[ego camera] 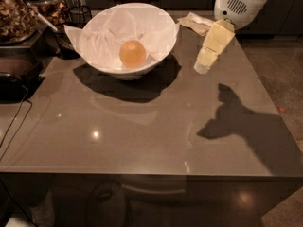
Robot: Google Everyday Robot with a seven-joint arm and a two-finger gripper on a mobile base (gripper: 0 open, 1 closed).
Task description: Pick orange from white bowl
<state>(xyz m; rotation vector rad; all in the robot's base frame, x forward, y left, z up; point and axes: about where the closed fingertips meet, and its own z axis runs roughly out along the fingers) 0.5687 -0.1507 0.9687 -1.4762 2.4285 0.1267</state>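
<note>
The orange [132,53] is a pale orange-yellow ball lying in the middle of the white bowl [163,22], on crumpled white paper. The bowl stands at the back left of the grey table. My gripper [203,68] hangs on the white arm at the upper right, to the right of the bowl and above the table. It is apart from the bowl and holds nothing.
Dark containers of dried goods [19,13] stand at the far left, with a dark tray [14,74] and a cable [16,122] below them. A crumpled paper napkin [199,22] lies behind the gripper. The table's right edge [272,108] drops to the floor.
</note>
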